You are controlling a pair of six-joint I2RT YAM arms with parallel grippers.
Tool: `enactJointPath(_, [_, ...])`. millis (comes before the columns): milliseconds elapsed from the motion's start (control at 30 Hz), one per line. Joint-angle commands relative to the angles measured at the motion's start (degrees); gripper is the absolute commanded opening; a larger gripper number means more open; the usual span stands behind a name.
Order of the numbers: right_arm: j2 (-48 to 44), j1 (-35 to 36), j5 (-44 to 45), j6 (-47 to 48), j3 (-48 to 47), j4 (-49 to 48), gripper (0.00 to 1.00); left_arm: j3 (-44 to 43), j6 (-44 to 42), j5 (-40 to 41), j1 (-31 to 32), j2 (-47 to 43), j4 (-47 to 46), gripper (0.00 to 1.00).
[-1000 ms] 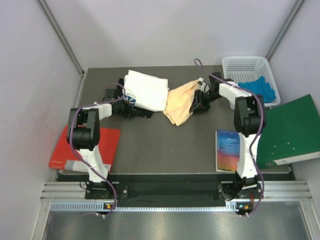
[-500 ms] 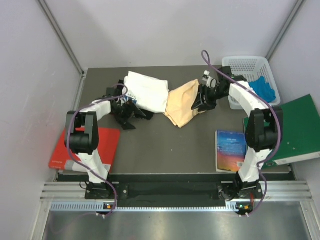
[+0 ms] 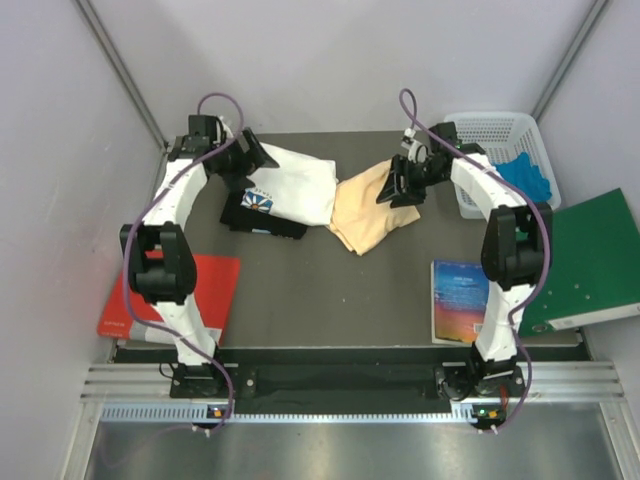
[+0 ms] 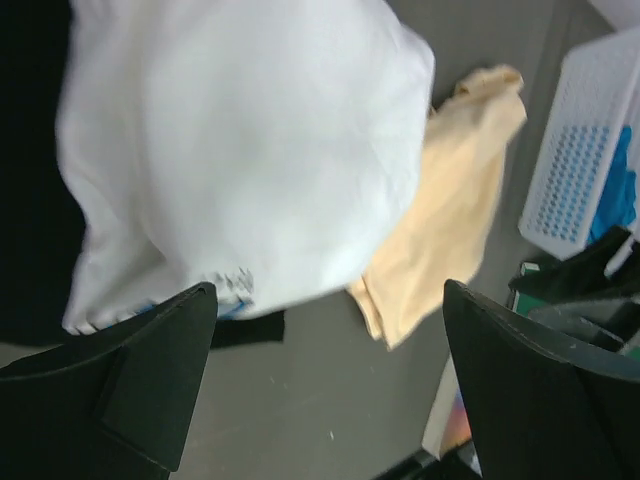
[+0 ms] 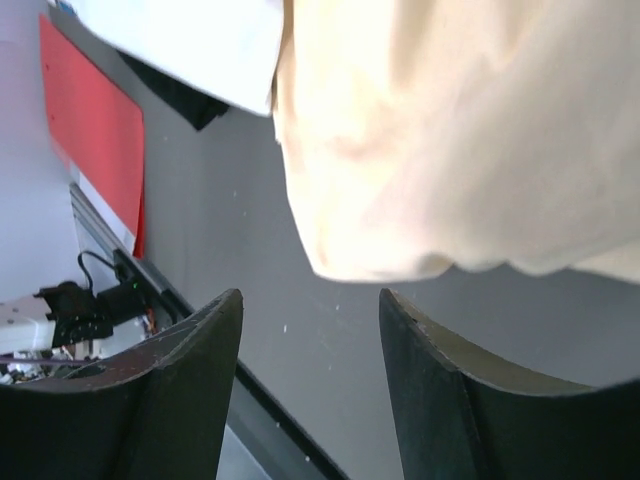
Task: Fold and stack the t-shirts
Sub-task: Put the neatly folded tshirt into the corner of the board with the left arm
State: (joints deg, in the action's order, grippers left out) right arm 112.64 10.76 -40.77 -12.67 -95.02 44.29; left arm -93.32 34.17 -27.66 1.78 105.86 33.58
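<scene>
two t-shirts lie side by side at the back of the dark surface (image 3: 330, 290) — the white t-shirt (image 3: 295, 180), its small blue print at the near left edge, rests partly on a folded black t-shirt, and the peach t-shirt (image 3: 362, 210) sits bunched just to its right, their edges touching. the left gripper (image 3: 258, 158) hovers at the white shirt's far left corner with its fingers spread wide and nothing between them. the right gripper (image 3: 398, 190) hangs at the peach shirt's right edge, likewise parted and empty, with the cloth lying beyond its fingers in the wrist view. by the look of it the job is well under way — the white shirt is folded into a rough rectangle, the peach one is plainly rumpled, and the white one is stacked on the black one. the peach shirt still wants folding, then setting upon the others. a white basket (image 3: 495, 140), a red folder (image 3: 190, 290) and a green folder (image 3: 585, 255) flank the scene.
</scene>
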Motion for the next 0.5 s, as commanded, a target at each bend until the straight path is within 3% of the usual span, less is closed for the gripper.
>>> enactJointPath(0, [3.89,0.49,0.08,-1.66,-6.48,-4.21,0.57,-8.36,-3.58,5.50,-4.76,7.50,3.75,0.99])
enactJointPath(133, [8.55,1.01,-0.09,-3.50,-11.40,-5.36,0.57,-14.86,-4.47,9.37,-7.84,12.08,5.44,0.99])
enactJointPath(467, [9.79,1.54,-0.80,-3.42,-9.92,-5.88,0.58,-12.24,-3.50,5.51,-9.87,14.46,2.64,0.99])
